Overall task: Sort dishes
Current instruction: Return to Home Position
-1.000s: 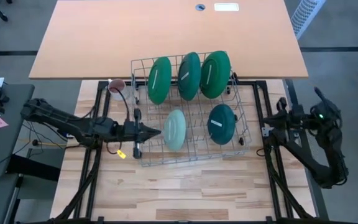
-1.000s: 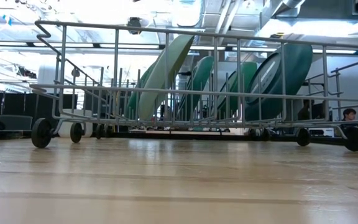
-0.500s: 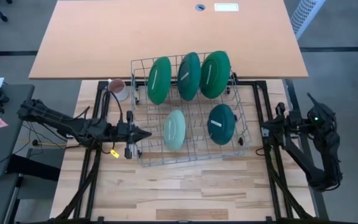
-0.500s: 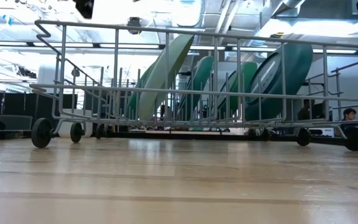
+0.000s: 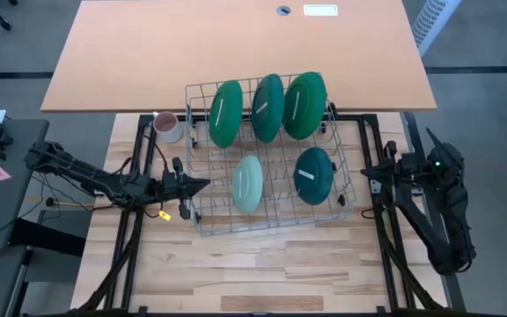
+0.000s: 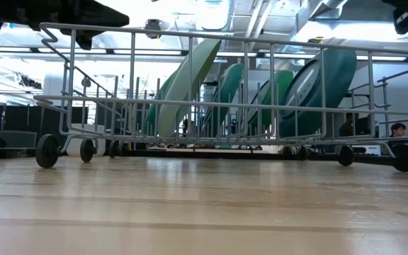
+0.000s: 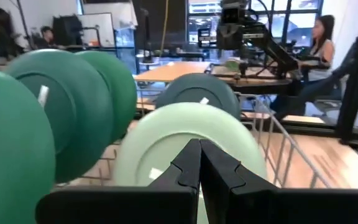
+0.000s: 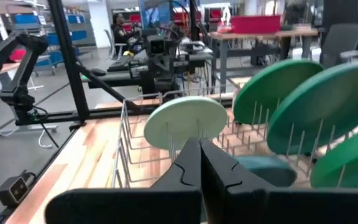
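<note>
Five plates are being carried on edge in the wire dish rack [image 5: 202, 227] on the wooden worktop [image 5: 262, 273]. Three large dark green plates [image 5: 268, 107] are being held in the rear row, and the pale mint plate [image 5: 246, 183] and the dark teal plate [image 5: 314, 175] side by side in the front row. The left tool [image 5: 204, 183] is being held at the rack's left side, fingers pressed together on nothing. The right tool [image 5: 367, 173] is being held just beside the rack's right side, likewise closed and empty. A pinkish mug [image 5: 167, 126] is being carried by the worktop beside the rack's rear left corner.
</note>
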Available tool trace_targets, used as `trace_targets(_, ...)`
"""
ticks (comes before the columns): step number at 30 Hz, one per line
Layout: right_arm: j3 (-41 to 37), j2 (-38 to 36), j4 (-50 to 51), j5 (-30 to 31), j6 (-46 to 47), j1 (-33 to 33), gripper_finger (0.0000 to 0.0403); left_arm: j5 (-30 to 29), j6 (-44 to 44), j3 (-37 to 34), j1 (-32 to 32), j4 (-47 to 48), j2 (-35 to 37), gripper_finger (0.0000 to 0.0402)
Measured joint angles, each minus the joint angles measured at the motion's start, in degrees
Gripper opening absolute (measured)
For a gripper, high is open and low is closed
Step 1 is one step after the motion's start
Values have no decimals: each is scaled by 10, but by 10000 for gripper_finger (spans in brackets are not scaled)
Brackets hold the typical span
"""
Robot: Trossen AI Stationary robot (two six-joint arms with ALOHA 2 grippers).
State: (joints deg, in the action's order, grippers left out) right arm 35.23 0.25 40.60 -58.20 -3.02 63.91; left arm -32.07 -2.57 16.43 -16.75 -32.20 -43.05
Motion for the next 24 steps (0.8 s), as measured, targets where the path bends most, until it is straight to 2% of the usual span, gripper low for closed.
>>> trace_targets(4,-24,0,-79,-5,29,10,0,-16,-25,0,0,-29,0,0)
trace_targets(9,-98,0,-235,99,162,15,0,-35,-57,0,0,-66,0,0)
trace_targets(12,-147,0,-300,127,192,9,0,-42,-73,0,1,-84,0,0)
trace_targets(18,-228,0,-365,131,160,-39,0,-45,-79,0,1,-85,0,0)
trace_targets(24,-264,0,-419,146,111,-132,0,-58,-88,0,1,-81,0,0)
